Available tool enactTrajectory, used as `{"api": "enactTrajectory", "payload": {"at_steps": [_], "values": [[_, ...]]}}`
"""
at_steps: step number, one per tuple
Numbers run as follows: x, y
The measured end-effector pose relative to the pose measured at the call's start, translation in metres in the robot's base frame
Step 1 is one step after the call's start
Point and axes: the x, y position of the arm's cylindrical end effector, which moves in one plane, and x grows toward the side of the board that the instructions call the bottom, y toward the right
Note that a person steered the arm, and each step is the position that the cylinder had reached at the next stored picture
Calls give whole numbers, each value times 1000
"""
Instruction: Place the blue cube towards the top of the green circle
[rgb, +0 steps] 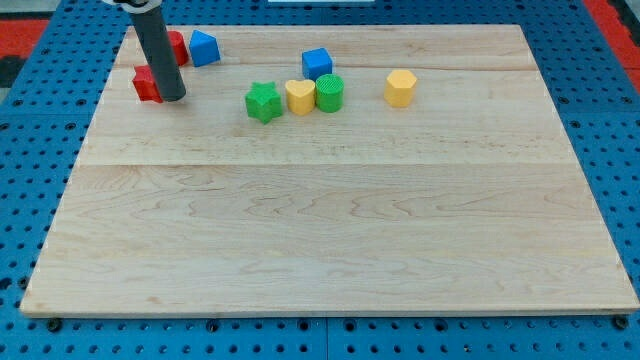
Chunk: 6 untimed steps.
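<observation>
- already close: blue cube (317, 63) sits just above green circle (330, 92), touching or nearly so at the view's top of it
- my tip (172, 97) is a bare rod, nothing to spread or pinch; it rests well apart at the view's left, against a red block (146, 84)
- cube looks light, stiff, likely slides easily on the wooden board (330, 230)
- push on a flat face, centred, or it may spin
- yellow heart (299, 96) touches the circle; avoid bumping it
</observation>
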Motion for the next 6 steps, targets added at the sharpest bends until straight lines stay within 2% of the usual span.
{"api": "enactTrajectory", "payload": {"at_steps": [2, 3, 4, 5, 6], "values": [[-62, 48], [-77, 99], [-78, 186], [-61, 244], [-57, 246]]}}
